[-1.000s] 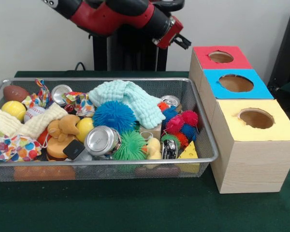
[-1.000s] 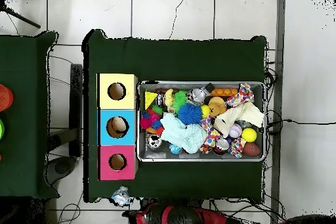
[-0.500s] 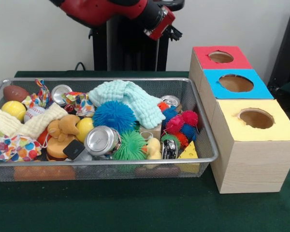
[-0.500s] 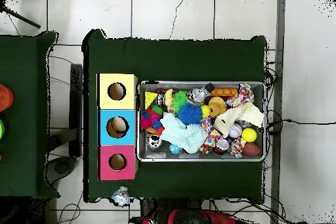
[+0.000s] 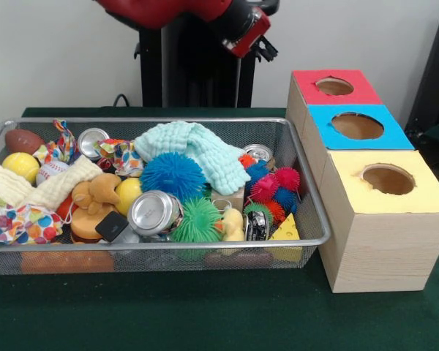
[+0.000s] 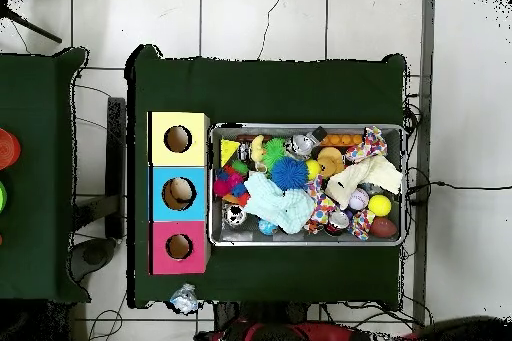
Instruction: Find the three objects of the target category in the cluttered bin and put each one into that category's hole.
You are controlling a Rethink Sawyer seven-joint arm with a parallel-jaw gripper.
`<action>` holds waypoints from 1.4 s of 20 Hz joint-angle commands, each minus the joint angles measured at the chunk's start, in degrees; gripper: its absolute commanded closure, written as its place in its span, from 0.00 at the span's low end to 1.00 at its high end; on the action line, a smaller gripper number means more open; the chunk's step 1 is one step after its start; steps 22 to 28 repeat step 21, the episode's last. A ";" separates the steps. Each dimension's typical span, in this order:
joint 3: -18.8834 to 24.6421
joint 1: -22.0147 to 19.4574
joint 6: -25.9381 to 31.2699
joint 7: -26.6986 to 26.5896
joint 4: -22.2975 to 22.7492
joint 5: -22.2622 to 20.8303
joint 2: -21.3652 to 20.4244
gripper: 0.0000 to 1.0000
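Observation:
The bin (image 5: pixel 307 186) of silver wire mesh stands on the green table, full of toys, cans and cloths. It also shows in the overhead view (image 6: pixel 306 128). No see-through bottle shows clearly among the clutter. In the overhead view a small crumpled see-through thing (image 6: pixel 183 297), perhaps a bottle, lies at the table's edge by the robot's base. My gripper (image 5: pixel 267 50) hangs high behind the bin's far right corner, clear of everything and holding nothing that I can see.
Three wooden boxes stand in a row beside the bin, each with a round hole: red (image 5: pixel 334 86), blue (image 5: pixel 358 126), yellow (image 5: pixel 388 179). In the bin lie a mint cloth (image 5: pixel 197 150), spiky balls (image 5: pixel 173 175) and cans (image 5: pixel 154 212).
The arm has drawn up and back towards the pedestal, and the gripper has risen a little. Nothing in the bin has moved.

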 commanded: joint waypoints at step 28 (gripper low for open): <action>-46.56 99.62 2.85 26.35 3.04 54.53 -52.14 1.00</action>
